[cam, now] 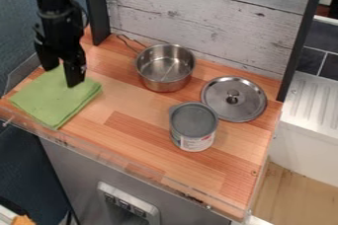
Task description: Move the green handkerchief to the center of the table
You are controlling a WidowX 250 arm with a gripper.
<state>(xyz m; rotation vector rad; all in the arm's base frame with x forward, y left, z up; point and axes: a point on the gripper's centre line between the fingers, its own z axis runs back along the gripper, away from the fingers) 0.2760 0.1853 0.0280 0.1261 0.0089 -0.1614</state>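
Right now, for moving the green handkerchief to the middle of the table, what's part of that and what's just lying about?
Part of the job:
green handkerchief, near the table's edge
pincer, over the cloth
wooden table, whose center is the goal

Just lying about:
metal pot
round metal lid
can with grey top

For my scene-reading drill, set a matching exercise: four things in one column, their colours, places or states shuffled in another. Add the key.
1. Handkerchief
2. Saucepan
3. Pan lid
4. Tin can

A. Lying flat, knob up
B. Green, folded
C. Upright, with a label
D. Uncovered, near the back wall

Pairs: 1-B, 2-D, 3-A, 4-C
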